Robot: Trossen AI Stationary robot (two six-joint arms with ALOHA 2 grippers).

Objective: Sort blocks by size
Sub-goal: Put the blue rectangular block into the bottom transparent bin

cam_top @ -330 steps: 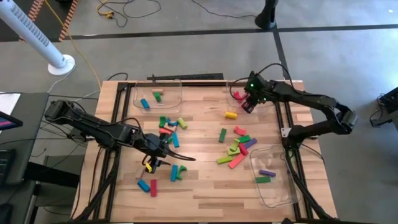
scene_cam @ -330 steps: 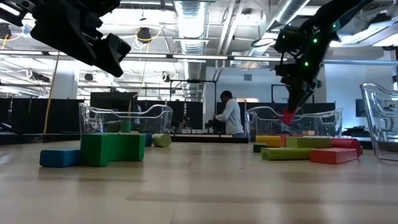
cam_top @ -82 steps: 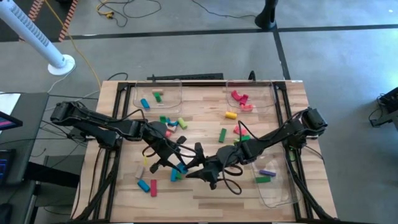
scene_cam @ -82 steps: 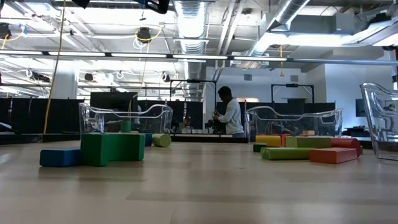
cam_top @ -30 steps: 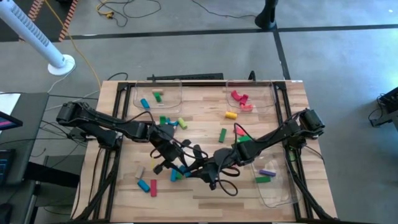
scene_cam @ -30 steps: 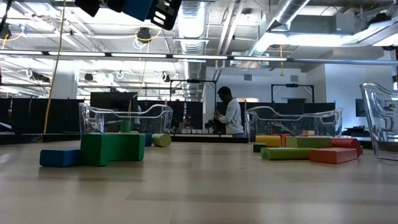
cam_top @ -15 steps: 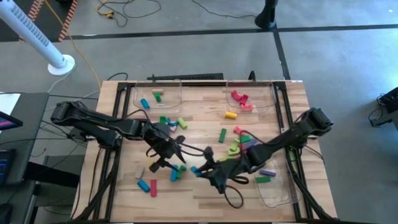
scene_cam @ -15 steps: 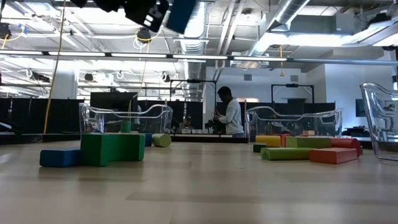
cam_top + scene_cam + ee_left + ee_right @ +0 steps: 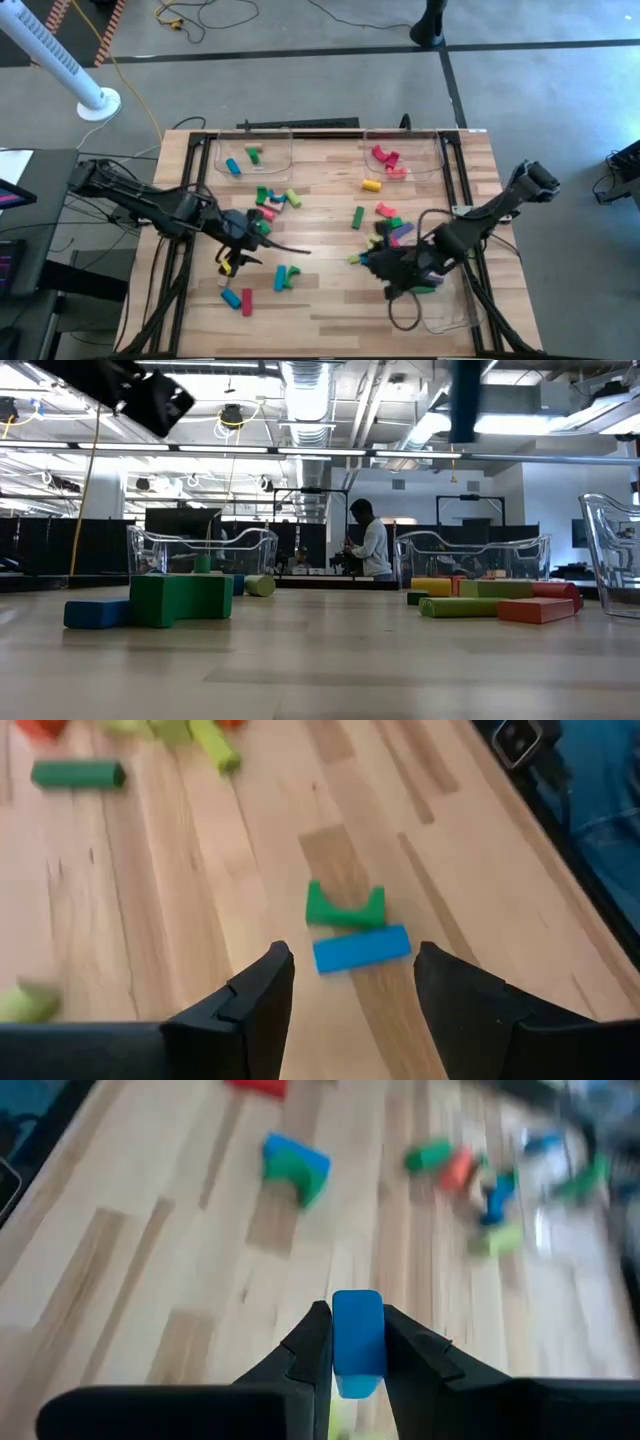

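Note:
My right gripper (image 9: pixel 357 1330) is shut on a blue block (image 9: pixel 358 1355) above the table's near right part (image 9: pixel 372 262). My left gripper (image 9: pixel 352 960) stands open and empty over the left middle (image 9: pixel 255 240). Ahead of its fingers a blue bar (image 9: pixel 362 948) and a green arch block (image 9: pixel 345 908) lie flat on the wood. More blocks lie in loose groups at the centre left (image 9: pixel 275 197) and centre right (image 9: pixel 390 230). In the low view the held block is a blurred blue streak (image 9: pixel 463 400). My right gripper pinches the blue block by its two opposite sides (image 9: pixel 340 1342) between the two fingers. The fingers slant down from the table's right side. The block juts out past the fingertips, lifted clear of the table.
Clear plastic trays stand at the far left (image 9: pixel 225 150), the far right (image 9: pixel 430 150) and the near right (image 9: pixel 445 305), each with a few blocks inside. A yellow cylinder (image 9: pixel 372 184) lies near the far right tray. Blue and red blocks (image 9: pixel 238 298) lie near the front left.
The two grippers stood close together over the near middle of the table and have parted. My right gripper has gone toward the right edge with the blue block, turning as it went. My left gripper has drawn back toward the left edge.

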